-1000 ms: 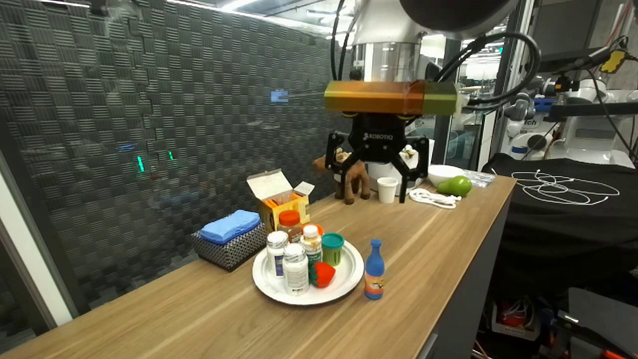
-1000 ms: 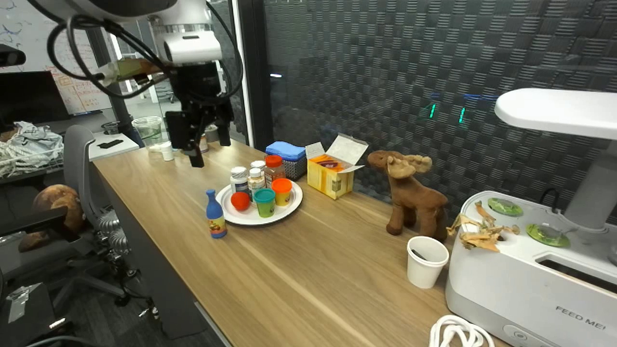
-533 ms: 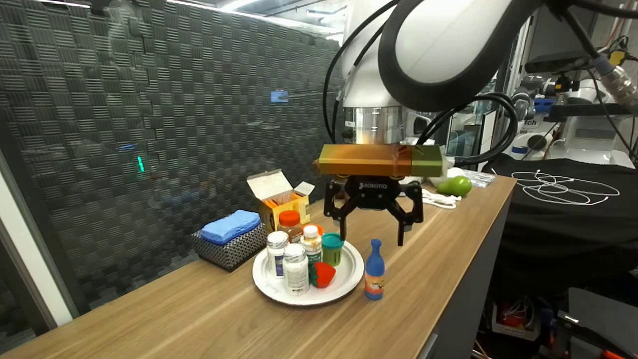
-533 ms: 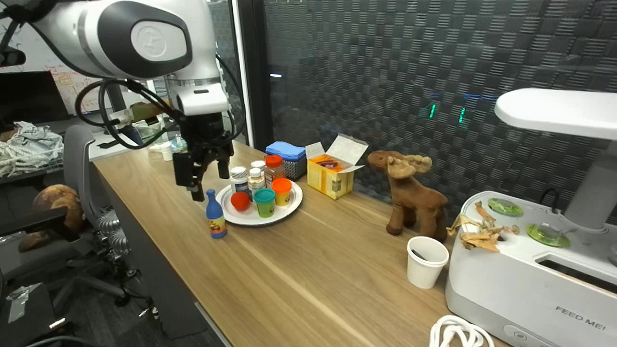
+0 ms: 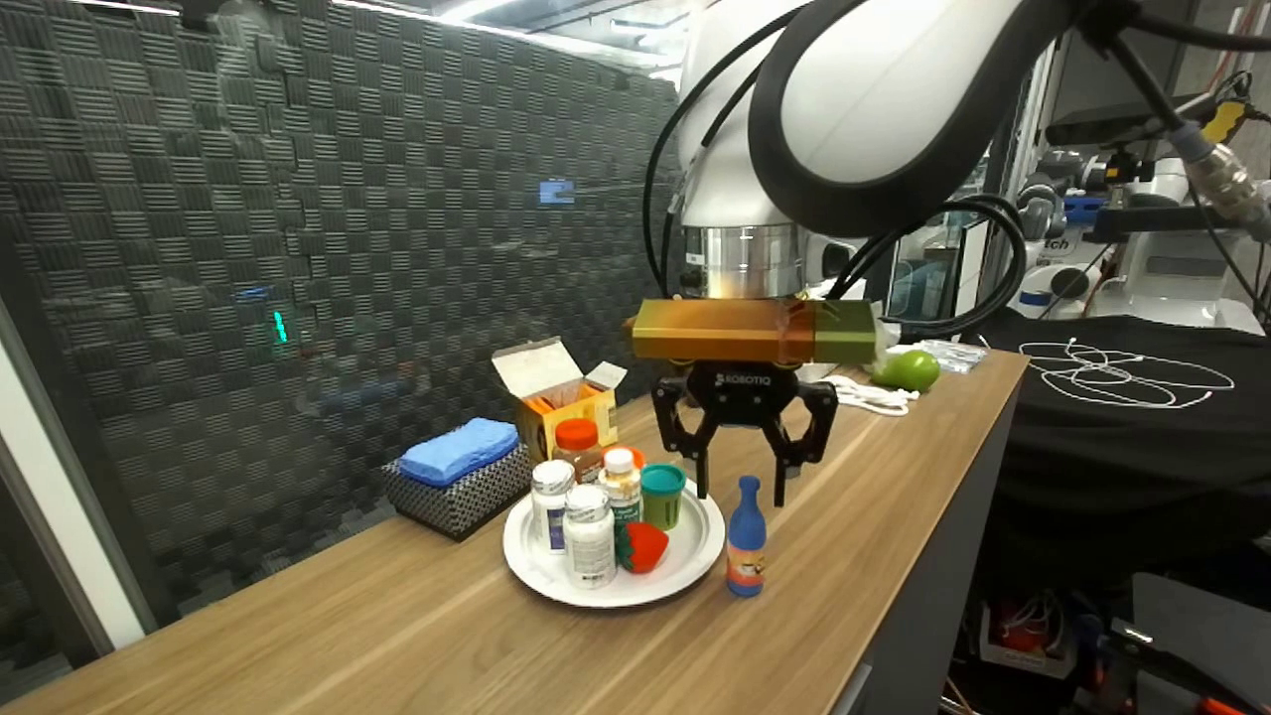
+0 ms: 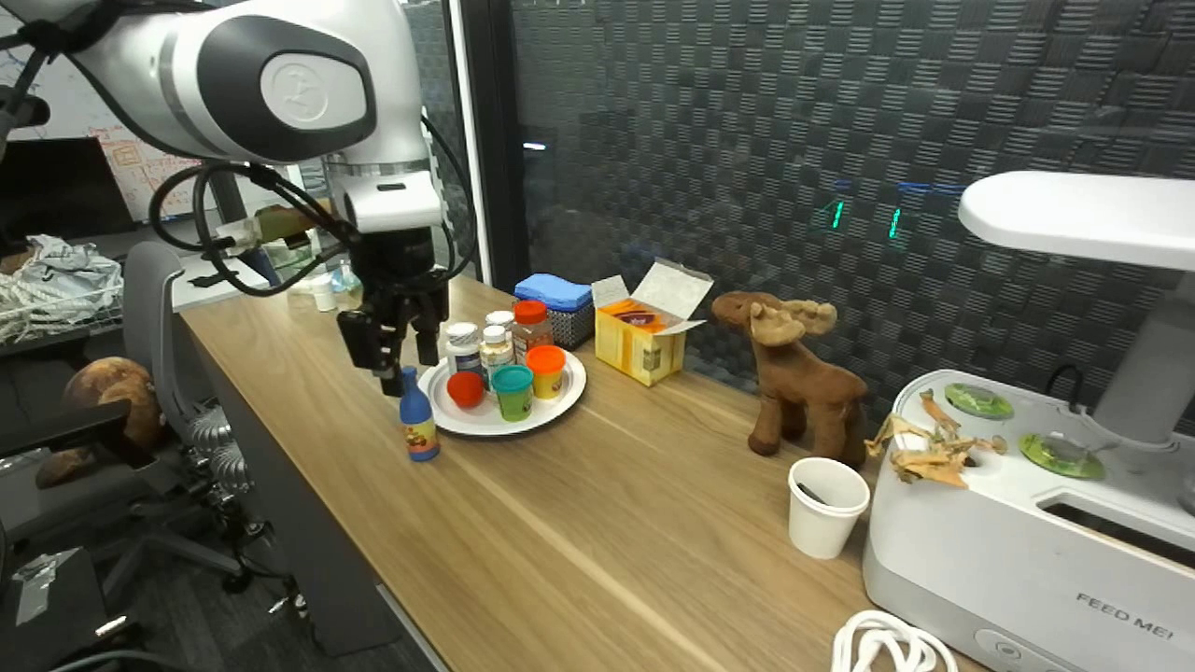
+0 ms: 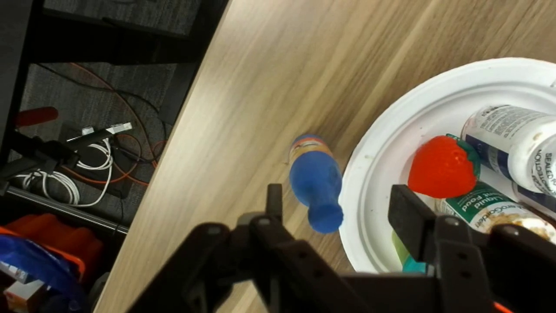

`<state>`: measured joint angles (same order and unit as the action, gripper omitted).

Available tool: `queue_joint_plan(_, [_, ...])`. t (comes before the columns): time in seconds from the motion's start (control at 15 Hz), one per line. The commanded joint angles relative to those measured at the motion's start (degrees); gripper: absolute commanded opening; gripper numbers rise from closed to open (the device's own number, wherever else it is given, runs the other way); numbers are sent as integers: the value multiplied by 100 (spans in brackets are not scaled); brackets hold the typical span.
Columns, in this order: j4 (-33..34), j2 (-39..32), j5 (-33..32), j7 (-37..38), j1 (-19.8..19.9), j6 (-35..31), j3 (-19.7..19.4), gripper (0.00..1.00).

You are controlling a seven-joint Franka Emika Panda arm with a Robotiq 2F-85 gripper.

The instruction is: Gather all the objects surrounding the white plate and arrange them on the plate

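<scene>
Bottle (image 5: 746,544), blue: upright on the table (image 5: 397,621), just beside the plate (image 5: 690,561). Probably light, fairly stiff, perhaps slippery; best held round the body, below the narrow neck. Gripper (image 5: 741,499): parted wider than the bottle, near its neck, holding nothing.

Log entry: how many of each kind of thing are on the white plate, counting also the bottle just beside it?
White-capped bottles: 3
Red-capped jar: 1
Small tubs, one teal-lidded, one orange-lidded: 2
Red strawberry-shaped piece: 1
Blue bottle, beside the white plate: 1
Total: 8
</scene>
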<state>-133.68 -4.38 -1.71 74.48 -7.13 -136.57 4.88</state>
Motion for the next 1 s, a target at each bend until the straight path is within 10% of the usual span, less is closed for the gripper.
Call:
queue_joint_plan(0.0, [96, -7, 122, 24, -18, -12, 16, 35])
queue_joint_plan(0.33, [144, 250, -199, 470, -109, 449, 38, 1])
queue_joint_plan(0.93, [308, 883, -761, 1064, -33, 897, 186, 5])
